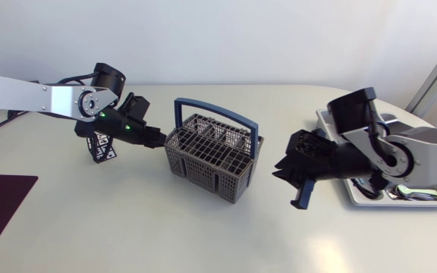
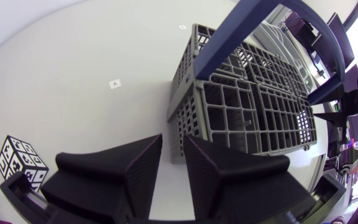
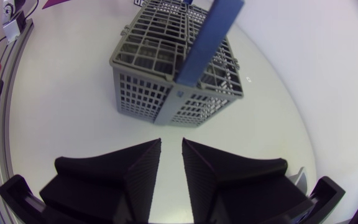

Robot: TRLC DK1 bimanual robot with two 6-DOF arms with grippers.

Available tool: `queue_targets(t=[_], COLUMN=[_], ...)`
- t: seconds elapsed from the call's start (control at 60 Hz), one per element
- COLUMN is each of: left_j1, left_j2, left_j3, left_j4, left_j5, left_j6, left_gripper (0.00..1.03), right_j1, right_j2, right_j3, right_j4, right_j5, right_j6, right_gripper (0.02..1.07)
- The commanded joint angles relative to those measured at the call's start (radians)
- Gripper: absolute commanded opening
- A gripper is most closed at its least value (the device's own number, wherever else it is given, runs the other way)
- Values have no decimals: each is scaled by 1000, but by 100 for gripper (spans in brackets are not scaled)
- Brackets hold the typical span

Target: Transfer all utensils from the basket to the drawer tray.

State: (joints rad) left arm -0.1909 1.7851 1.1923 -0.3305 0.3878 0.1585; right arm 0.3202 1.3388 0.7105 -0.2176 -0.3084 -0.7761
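Only head view shows tray (image 1: 431, 203) right of basket (image 1: 211, 161), utensils (image 1: 414, 192) inside. Left wrist view: basket cells show bare grid. Left gripper (image 1: 156, 139) at basket's left wall, right gripper (image 1: 294, 182) right of basket; both fingers slightly apart, holding nothing.

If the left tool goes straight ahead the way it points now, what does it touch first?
Most likely the grey cutlery basket: its near side wall stands just ahead of the left tool.

Robotics lab, white table (image 1: 203, 235), black-and-white marker cube (image 1: 103, 148), left arm (image 1: 21, 95), right arm (image 1: 423, 155)
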Motion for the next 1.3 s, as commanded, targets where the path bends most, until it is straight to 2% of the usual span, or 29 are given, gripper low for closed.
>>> queue_targets(t=[0.0,0.35,0.583,0.85,1.283], left_j1=[-21,-27,-18,39,41], left_j2=[27,-1,-50,-121,-118], left_j3=[20,-2,-46,-105,-125], left_j4=[5,-35,-59,-77,-76], left_j5=[26,174,177,197,195], left_j6=[24,61,92,118,119], left_gripper=[19,18,18,18,19], right_j1=[45,72,77,103,92], right_j2=[68,280,344,398,434], right_j3=[47,216,273,337,349], right_j4=[37,89,89,84,84], right_j5=[12,26,29,48,65], right_j6=[74,138,136,138,135], right_gripper=[12,12,11,12,12])
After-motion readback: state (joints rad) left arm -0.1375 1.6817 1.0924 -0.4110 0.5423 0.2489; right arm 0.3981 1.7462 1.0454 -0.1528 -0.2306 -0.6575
